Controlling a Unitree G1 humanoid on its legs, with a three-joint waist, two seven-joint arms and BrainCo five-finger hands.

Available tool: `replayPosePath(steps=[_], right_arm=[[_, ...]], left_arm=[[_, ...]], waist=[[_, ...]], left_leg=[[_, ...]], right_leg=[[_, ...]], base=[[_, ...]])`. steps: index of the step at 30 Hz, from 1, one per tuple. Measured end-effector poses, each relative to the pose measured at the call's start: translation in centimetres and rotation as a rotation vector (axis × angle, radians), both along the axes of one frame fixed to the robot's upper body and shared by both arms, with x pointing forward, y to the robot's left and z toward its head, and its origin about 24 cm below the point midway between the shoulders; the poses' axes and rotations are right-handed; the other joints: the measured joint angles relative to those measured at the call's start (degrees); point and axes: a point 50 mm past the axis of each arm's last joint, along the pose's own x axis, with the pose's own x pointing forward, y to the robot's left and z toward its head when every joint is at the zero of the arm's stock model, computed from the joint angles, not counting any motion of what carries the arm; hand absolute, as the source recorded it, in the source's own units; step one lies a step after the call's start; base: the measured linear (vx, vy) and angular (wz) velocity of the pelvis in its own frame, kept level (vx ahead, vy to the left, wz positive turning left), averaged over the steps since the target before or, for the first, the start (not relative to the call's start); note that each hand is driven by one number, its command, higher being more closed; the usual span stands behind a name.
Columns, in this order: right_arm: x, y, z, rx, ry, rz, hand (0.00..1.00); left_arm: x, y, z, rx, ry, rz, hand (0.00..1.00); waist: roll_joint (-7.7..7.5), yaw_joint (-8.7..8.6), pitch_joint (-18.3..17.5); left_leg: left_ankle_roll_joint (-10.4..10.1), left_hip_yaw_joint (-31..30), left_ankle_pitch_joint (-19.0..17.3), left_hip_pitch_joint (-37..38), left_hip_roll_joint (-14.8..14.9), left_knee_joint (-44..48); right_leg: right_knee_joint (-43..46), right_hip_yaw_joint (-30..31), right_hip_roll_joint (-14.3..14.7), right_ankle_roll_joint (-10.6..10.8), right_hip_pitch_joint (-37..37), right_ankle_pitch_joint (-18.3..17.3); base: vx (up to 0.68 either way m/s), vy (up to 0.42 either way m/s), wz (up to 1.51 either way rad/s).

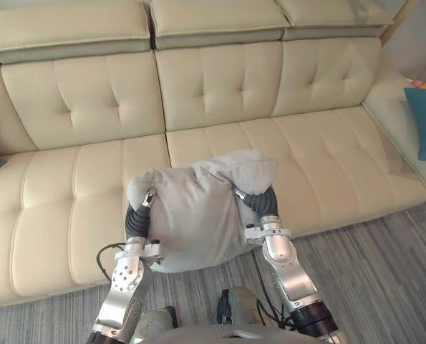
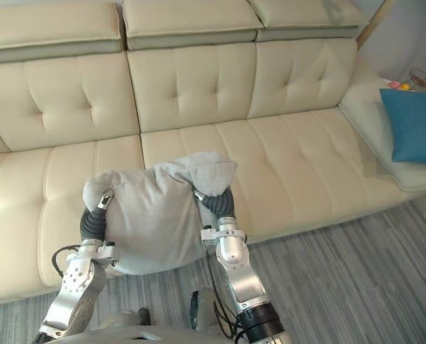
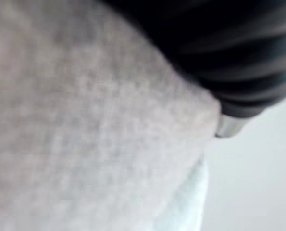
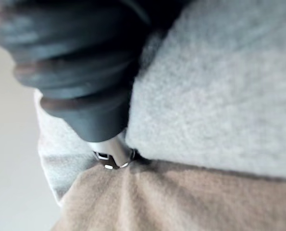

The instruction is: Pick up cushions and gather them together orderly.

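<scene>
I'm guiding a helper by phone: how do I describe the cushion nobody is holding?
Follow the cream sofa to its right end section. The blue cushion lies there alone. Its bright blue sets it apart from the grey cushion at the sofa's middle front.

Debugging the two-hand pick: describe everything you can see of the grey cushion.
The grey cushion is plump, soft, fuzzy light-grey fabric, its upper right corner bunched into a fold. It sits squeezed between the left hand on one side and the right hand on the other, over the front seat edge of the cream sofa; whether it rests on the seat is unclear.
</scene>
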Motion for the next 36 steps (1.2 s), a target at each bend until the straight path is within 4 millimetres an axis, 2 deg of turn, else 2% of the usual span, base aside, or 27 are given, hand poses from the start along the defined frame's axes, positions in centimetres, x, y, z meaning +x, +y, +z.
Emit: replayPosePath(steps=[1, 2, 6, 8, 10, 12, 17, 21, 26, 33, 36], right_arm=[[-0.4, -0.1, -0.4, 0.007, 0.017, -0.003, 1.00], [-0.4, -0.7, -0.7, -0.020, 0.030, -0.006, 1.00], [-1.2, -1.6, -1.6, -0.019, 0.070, -0.027, 1.00], [-1.7, -1.7, -1.8, -0.003, 0.077, -0.034, 1.00], [-2.2, -1.8, -1.9, 0.014, 0.084, -0.045, 1.00], [-2.3, -1.8, -1.8, 0.018, 0.083, -0.044, 1.00], [-2.6, -2.0, -2.1, 0.017, 0.097, -0.035, 1.00], [-2.6, -2.1, -2.0, 0.018, 0.094, -0.038, 1.00], [-2.5, -2.5, -1.1, 0.027, 0.053, -0.055, 1.00], [-2.5, -2.7, -0.3, 0.029, 0.023, -0.064, 1.00], [-2.3, -2.7, -0.1, 0.030, 0.011, -0.074, 1.00]], left_arm=[[-0.1, 0.0, -0.1, 0.003, 0.005, -0.002, 1.00], [0.0, -0.6, -0.6, -0.023, 0.027, 0.000, 1.00], [0.0, -1.1, -0.9, -0.005, 0.030, -0.041, 1.00], [0.0, -1.2, -1.0, -0.007, 0.030, -0.051, 1.00], [-0.2, -1.2, -1.1, -0.009, 0.036, -0.053, 1.00], [-0.3, -1.2, -1.2, -0.010, 0.039, -0.054, 1.00], [-0.7, -1.2, -1.5, -0.012, 0.055, -0.062, 1.00], [-0.8, -1.2, -1.6, -0.012, 0.057, -0.066, 1.00], [-0.9, -1.6, -1.6, -0.015, 0.059, -0.083, 1.00], [-0.7, -1.9, -1.4, -0.016, 0.052, -0.095, 1.00], [0.0, -2.0, -0.8, -0.013, 0.024, -0.093, 1.00]], waist=[[-0.71, -0.42, -0.2], [2.56, -0.18, -0.5], [2.96, -0.50, -0.6], [3.39, -0.38, -1.0], [3.67, -0.26, -1.8], [3.75, -0.19, -1.8], [4.32, 0.75, -2.1], [4.66, 0.64, -2.4], [4.72, 0.37, -2.6], [4.17, 0.02, -3.9], [3.81, 0.10, -4.5]], left_leg=[[-1.7, -0.7, -2.3, 2.2, -1.3, 0.9], [-2.0, -1.7, -4.4, 1.6, 1.2, 2.6], [-2.9, -3.1, -4.5, 1.2, 1.6, 0.3], [-2.4, -3.1, 1.7, 0.9, 2.5, -3.4], [-1.9, -4.7, 2.3, 1.2, 1.7, -4.6], [-2.0, -6.2, 2.6, 0.6, 1.0, -4.3], [-2.5, -7.8, 3.0, 0.4, 0.6, -2.7], [-2.8, -7.8, 3.9, 0.5, 0.6, -4.0], [-2.7, -7.2, 5.9, 1.8, 0.6, -8.7], [-2.7, -6.2, 5.9, 1.6, 0.9, -8.6], [-2.6, -6.1, 5.9, 0.4, 0.9, -8.3]], right_leg=[[-10.8, 1.2, 0.7, -2.3, 2.0, 13.4], [-11.6, 0.2, 2.3, -3.1, 4.1, 14.0], [-17.3, -0.1, 1.8, -3.1, 9.8, 14.0], [-20.2, -0.8, 2.1, -2.4, 12.8, 14.4], [-25.4, -1.6, 1.5, -1.1, 15.7, 16.2], [-28.4, -2.8, 0.8, -0.6, 17.3, 17.4], [-31.3, -5.7, 0.1, -0.4, 20.8, 18.0], [-31.6, -6.2, -0.1, -0.5, 20.7, 18.2], [-32.1, -6.1, -0.1, -0.7, 19.9, 18.4], [-32.1, -5.6, 0.3, -0.8, 19.4, 18.8], [-32.1, -5.0, 0.3, -0.7, 18.2, 19.4]], base=[[0.40, -0.063, 0.16], [0.37, -0.046, 0.11], [0.19, -0.026, 0.09], [0.14, 0.025, 0.16], [0.07, 0.099, 0.32], [0.03, 0.136, 0.49], [0.00, 0.065, 0.35], [-0.03, 0.011, 0.09], [-0.05, 0.005, -0.01], [-0.02, 0.025, -0.07], [-0.01, 0.047, -0.05]])
